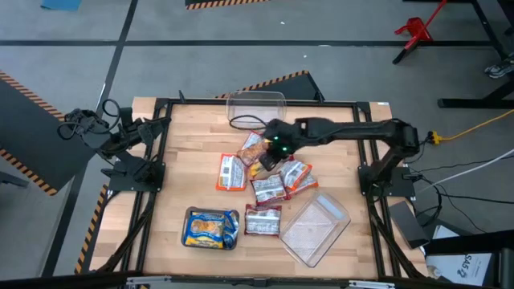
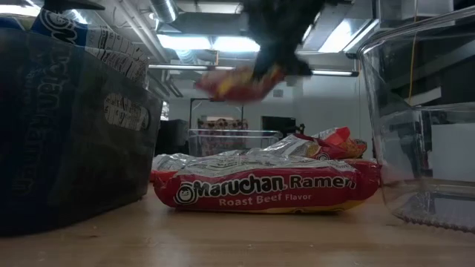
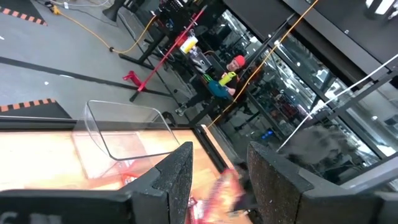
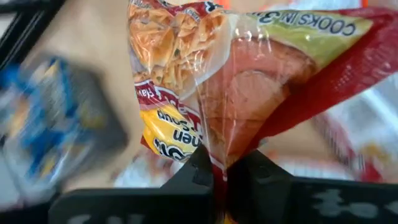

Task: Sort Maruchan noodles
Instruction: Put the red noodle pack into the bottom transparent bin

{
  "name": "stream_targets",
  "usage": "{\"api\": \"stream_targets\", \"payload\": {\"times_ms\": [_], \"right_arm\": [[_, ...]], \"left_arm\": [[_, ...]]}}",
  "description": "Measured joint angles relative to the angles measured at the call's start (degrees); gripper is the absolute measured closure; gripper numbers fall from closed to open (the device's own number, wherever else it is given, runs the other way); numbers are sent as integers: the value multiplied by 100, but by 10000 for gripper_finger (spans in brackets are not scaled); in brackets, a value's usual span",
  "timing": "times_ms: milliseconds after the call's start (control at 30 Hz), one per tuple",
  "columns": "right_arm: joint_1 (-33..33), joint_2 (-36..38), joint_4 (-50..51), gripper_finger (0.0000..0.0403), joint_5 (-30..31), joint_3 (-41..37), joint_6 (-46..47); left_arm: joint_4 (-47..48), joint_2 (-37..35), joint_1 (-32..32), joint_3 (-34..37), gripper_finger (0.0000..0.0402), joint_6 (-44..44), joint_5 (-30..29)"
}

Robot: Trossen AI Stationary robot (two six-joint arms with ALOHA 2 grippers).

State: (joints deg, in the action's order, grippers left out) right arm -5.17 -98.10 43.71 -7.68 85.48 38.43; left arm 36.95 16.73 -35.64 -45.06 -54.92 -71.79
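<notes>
A red and yellow noodle packet (image 4: 236, 81) hangs from the right gripper (image 4: 222, 171). Its 2 dark fingers are closed tight on the packet's edge, so the wrapper bunches up where they pinch it. In the high view this right gripper (image 1: 271, 152) is over the middle of the table (image 1: 169, 160), at the back of the pile of packets. In the low view the held packet (image 2: 237, 81) is up in the air, clear of the packets lying below it.

More Maruchan noodle packets lie flat on the table close together. One red and white packet (image 1: 232, 172) lies to the left of the held one, 3 more (image 1: 270, 188) sit touching each other just in front, and another red one (image 1: 263, 219) lies nearer the front edge. In the low view the nearest packet (image 2: 267, 189) reads "Maruchan Ramen Roast Beef Flavor".

A grey tray (image 1: 210, 229) near the front holds blue and yellow packets (image 1: 210, 227). A clear tub (image 1: 319, 228) sits at the front right, beside the red packet. A second clear tub (image 1: 255, 109) stands at the back edge of the table.

The left gripper (image 3: 217, 180) waits at the left side of the table, well apart from the packets. Its fingers stand partly open and hold nothing.
</notes>
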Motion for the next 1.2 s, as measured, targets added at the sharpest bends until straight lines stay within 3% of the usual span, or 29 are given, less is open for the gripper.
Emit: {"api": "stream_targets", "payload": {"times_ms": [167,367,533,633,767,933,1200], "right_arm": [[672,685,1407,398,-201,539,267],[2072,1332,2258,393,297,373,1967],[3346,1436,2218,398,534,2,3284],[3814,1417,1652,392,593,-407,3724],[3973,1401,798,388,676,-1134,4098],[3964,1400,-79,393,255,-2003,4155],[3969,1401,-184,384,-144,-2569,4080]], "left_arm": [[-2,0,0,0,255,-2,1],[-4,0,0,0,255,-5,65],[-7,0,0,-2,255,-18,94],[-7,0,0,-1,255,-18,95],[-7,0,0,0,255,-23,96],[-9,0,0,0,255,-194,98],[-9,0,0,0,255,-199,96]]}}
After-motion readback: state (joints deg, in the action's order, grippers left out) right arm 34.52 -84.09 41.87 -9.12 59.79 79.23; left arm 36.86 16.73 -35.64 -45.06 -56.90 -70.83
